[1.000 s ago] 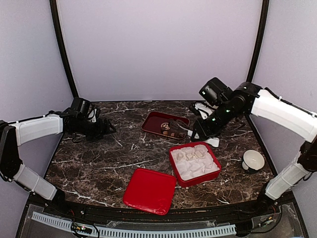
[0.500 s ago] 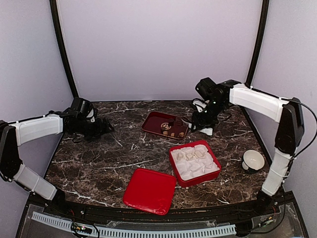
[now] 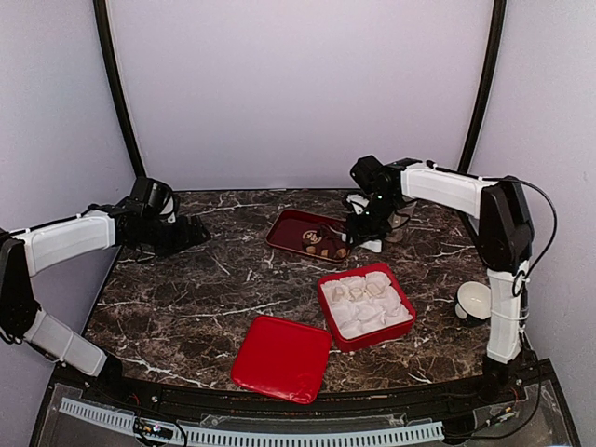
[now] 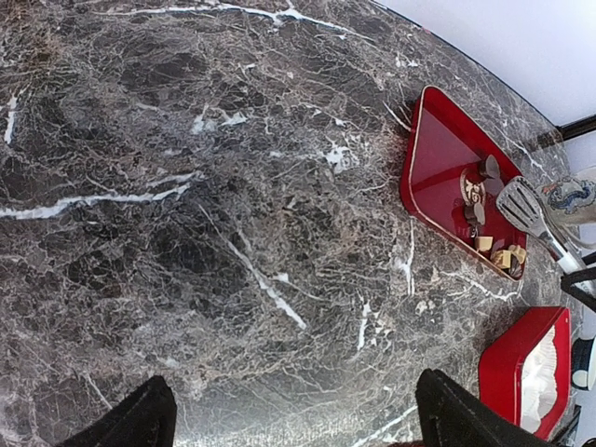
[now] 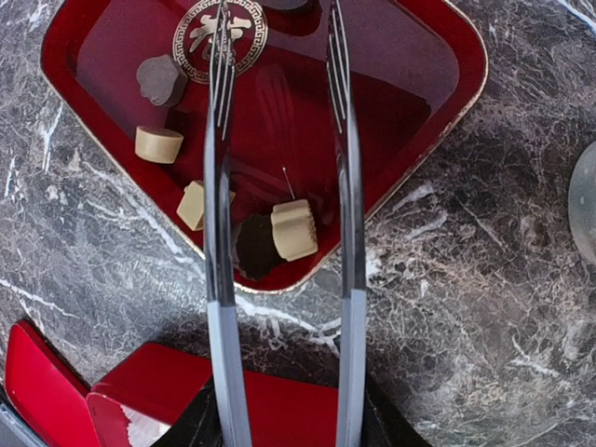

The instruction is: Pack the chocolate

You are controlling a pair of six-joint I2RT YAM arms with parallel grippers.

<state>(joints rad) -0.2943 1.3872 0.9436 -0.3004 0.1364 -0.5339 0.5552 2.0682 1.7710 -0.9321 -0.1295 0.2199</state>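
The right gripper [image 5: 284, 426] clamped metal tongs [image 5: 220, 233] over chocolate [image 5: 294, 229] in the red tray [image 5: 438, 84], while the left gripper [image 4: 298, 419] gaped wide.

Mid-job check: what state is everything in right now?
red square box, open, white paper cups inside
red flat lid, off, lying on the table
dark red tray, holds chocolate pieces
metal tongs, arms apart above tray
right tool, shut on metal tongs
left tool, open, empty
white mug, upright
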